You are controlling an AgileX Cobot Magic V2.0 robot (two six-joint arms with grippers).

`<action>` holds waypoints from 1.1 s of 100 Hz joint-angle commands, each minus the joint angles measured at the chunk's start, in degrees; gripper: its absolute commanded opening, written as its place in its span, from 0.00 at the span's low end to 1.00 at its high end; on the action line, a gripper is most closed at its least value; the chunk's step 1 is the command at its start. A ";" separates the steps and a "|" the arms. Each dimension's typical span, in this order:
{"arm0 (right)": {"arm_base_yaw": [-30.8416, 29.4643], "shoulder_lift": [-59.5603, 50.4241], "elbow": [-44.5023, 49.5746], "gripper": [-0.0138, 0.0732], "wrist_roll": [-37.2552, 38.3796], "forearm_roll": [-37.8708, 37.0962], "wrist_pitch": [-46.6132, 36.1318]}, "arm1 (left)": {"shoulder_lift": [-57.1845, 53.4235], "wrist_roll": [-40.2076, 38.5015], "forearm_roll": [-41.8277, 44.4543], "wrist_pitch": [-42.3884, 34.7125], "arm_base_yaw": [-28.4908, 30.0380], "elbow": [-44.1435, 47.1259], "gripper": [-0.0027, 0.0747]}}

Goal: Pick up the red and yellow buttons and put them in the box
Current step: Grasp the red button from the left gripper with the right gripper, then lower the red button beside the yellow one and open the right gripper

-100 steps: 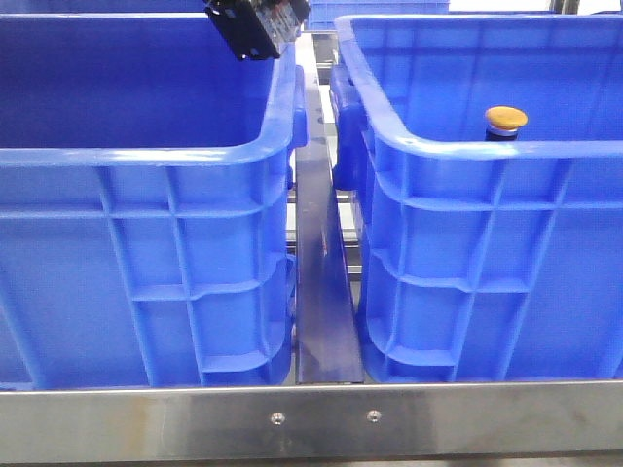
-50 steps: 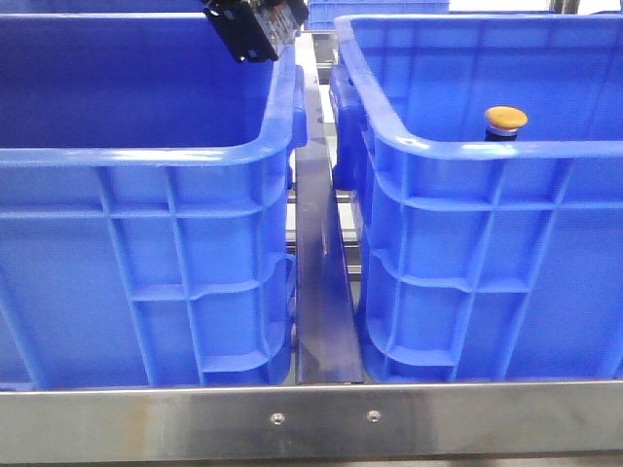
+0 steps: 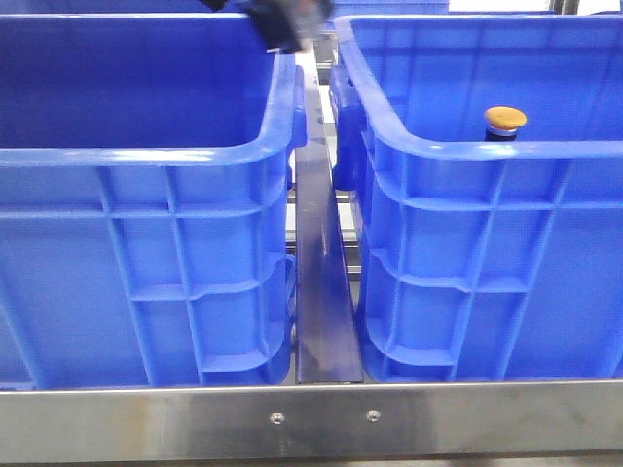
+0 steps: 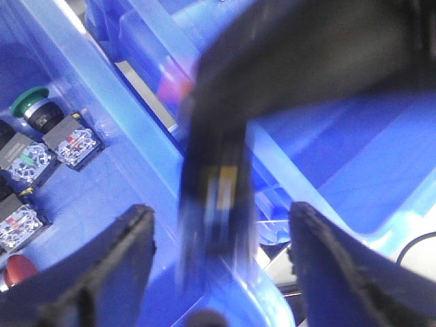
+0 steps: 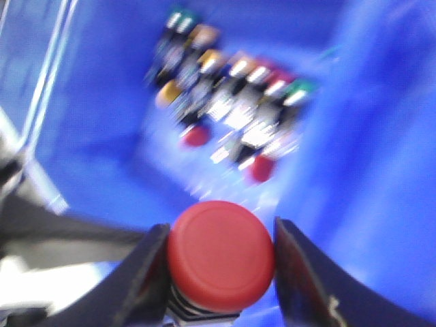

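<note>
My right gripper is shut on a red button, its round cap held between the fingers above a blue crate's floor. An orange-yellow button stands inside the right blue crate, just behind its near rim. My left gripper is open and empty over a crate rim. A blurred dark arm crosses in front of it. A blurred dark gripper part shows at the top of the front view, over the left crate's far right corner.
The left blue crate stands beside the right one, with a metal strip between them. Several loose buttons lie heaped on a crate floor, red, yellow and green among them. A green button and a red one lie beside the rim.
The dark gripper at the top of the front view has moved right, from over the left crate toward the gap, and is now blurred. The yellow button has not moved.
</note>
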 commanded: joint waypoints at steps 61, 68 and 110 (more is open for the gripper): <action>-15.05 -10.52 11.73 0.39 -7.16 -22.10 -32.93 | -1.70 0.02 -0.55 -2.75 -0.48 -1.72 0.59; -15.05 -10.52 14.03 0.39 -7.16 -22.68 -39.24 | -1.70 0.02 -0.55 -2.75 -0.48 -1.72 0.59; -15.05 -0.13 15.90 0.39 -7.16 -22.60 -53.57 | -1.70 0.02 -0.77 -2.75 -0.48 -1.72 0.59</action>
